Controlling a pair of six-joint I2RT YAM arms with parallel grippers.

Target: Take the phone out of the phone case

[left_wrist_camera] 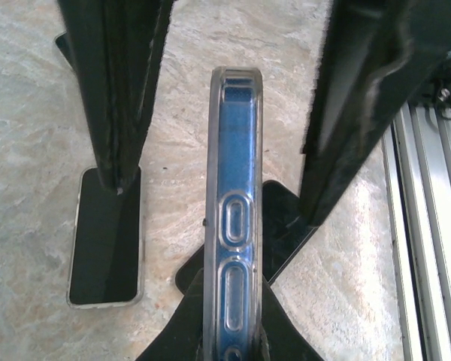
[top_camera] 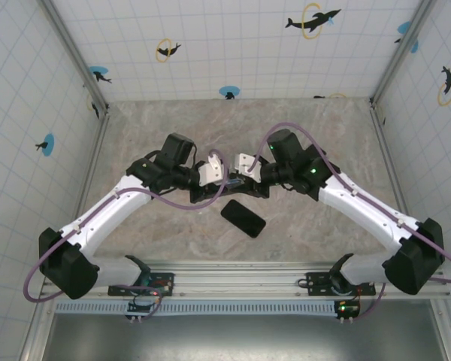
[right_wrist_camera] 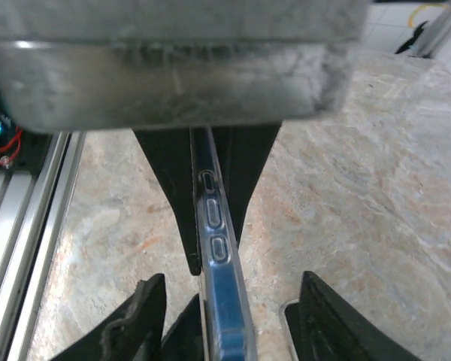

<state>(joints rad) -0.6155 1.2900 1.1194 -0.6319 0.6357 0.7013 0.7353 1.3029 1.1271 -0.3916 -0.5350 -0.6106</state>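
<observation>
A lab test cell: aluminium rails [top_camera: 240, 274], dolphin-printed walls [top_camera: 233, 45], marbled tabletop [top_camera: 233, 124].

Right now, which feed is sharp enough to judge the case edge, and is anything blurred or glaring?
Left wrist: the phone case edge is sharp, button cutouts legible; the right end effector's fingers are slightly soft. Right wrist: a grey block across the top is badly out of focus; case readable mid-frame. Top external: even light, no glare on the phone.
</observation>
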